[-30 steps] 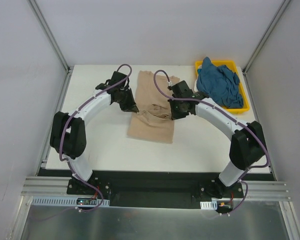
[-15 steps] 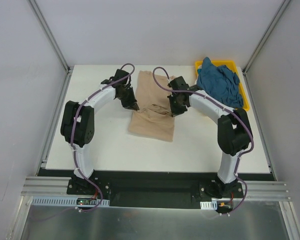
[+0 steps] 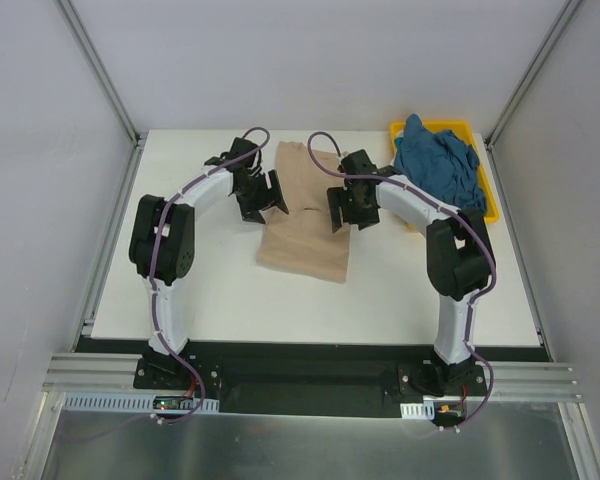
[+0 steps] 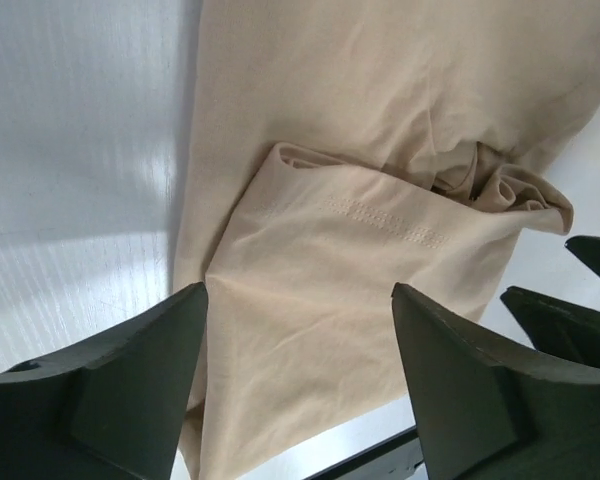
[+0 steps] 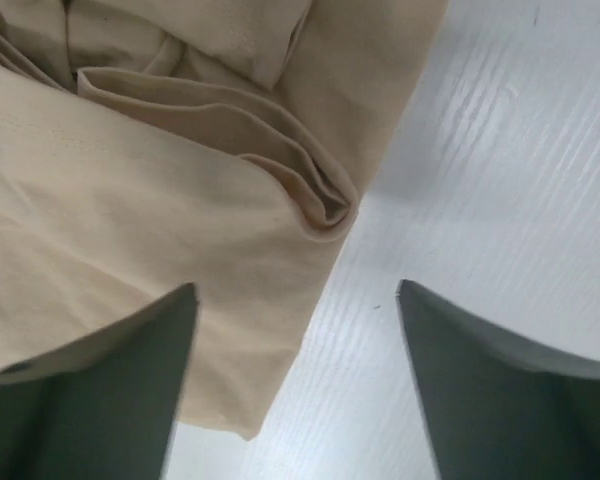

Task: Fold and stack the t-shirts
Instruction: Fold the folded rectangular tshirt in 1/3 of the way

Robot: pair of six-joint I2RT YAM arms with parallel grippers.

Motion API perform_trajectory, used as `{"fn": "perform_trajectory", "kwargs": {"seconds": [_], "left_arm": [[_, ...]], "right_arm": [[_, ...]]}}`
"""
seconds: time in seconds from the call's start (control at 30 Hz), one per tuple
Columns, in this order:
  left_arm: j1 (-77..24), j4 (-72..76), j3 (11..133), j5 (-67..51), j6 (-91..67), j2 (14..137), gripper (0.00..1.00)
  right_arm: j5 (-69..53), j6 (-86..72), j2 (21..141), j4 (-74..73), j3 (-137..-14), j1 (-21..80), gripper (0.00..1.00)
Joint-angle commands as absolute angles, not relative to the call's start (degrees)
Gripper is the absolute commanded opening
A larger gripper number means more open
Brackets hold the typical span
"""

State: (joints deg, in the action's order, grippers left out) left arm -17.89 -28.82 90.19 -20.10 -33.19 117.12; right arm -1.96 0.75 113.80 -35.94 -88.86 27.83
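The tan t-shirt (image 3: 305, 225) lies folded lengthwise in the middle of the table, with a doubled sleeve and hem bunched at its centre (image 4: 380, 220). My left gripper (image 3: 268, 192) hangs open over the shirt's left edge; in the left wrist view the cloth (image 4: 310, 330) lies between its fingertips (image 4: 298, 295), untouched. My right gripper (image 3: 342, 206) stands open over the shirt's right edge (image 5: 310, 200), half over cloth, half over bare table (image 5: 295, 290). The teal t-shirt (image 3: 438, 165) lies crumpled in the yellow tray (image 3: 487, 214).
The yellow tray sits at the table's back right corner, just behind the right forearm. Grey walls close in both sides and the back. White table (image 3: 200, 290) shows in front of the tan shirt and to its left.
Both grippers have gone from shut to open and released the tan shirt, which now lies flatter. Both arms have come down lower over the shirt.
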Motion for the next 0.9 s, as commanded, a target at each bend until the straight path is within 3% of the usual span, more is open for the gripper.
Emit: {"fn": "perform_trajectory", "kwargs": {"seconds": [0.0, 0.03, 0.07, 0.43, 0.87], "left_arm": [[-17.40, -29.00, 89.83, -21.88, -32.87, 110.31, 0.82], [-17.49, -28.92, 89.30, -22.67, -32.96, 109.26, 0.95], [-17.84, -29.00, 87.90, -23.11, -33.05, 107.16, 0.99], [-21.97, -15.66, 67.69, -34.27, -40.16, 96.77, 0.99], [-22.24, -11.43, 54.15, -32.08, -41.66, 99.05, 0.99]], "right_arm": [[-3.34, 0.88, 108.64, -37.18, -89.13, 27.69, 0.97], [-4.38, 0.70, 107.59, -36.92, -88.25, 27.77, 0.97], [-5.26, 0.53, 105.32, -36.57, -87.20, 27.86, 0.97], [-32.93, -14.75, 89.47, -9.77, -60.48, 29.79, 0.97], [-28.22, -15.73, 97.55, -4.22, -51.95, 30.94, 0.97]]}}
